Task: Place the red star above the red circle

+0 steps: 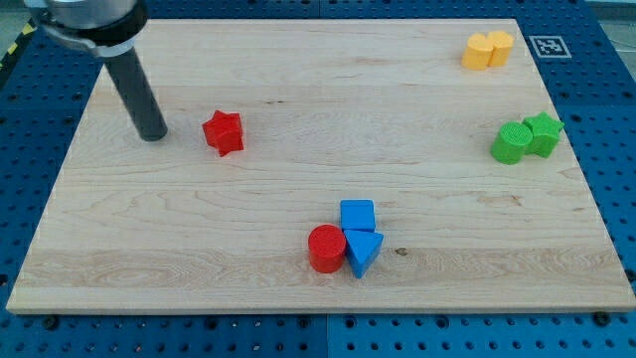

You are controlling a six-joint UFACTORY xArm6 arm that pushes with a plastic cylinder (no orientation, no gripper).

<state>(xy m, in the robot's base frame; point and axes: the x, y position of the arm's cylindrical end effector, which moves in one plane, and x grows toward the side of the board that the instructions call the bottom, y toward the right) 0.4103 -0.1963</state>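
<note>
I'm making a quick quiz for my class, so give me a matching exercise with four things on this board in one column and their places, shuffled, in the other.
Things:
1. red star
2. red circle
3. yellow blocks
4. my tip

Places:
A. the view's top right corner
B. touching the blue blocks, near the view's bottom
C. just to the view's left of the red star, apart from it
D. upper left area, beside the rod's end

Pairs: 1-D, 2-B, 3-A, 4-C
</note>
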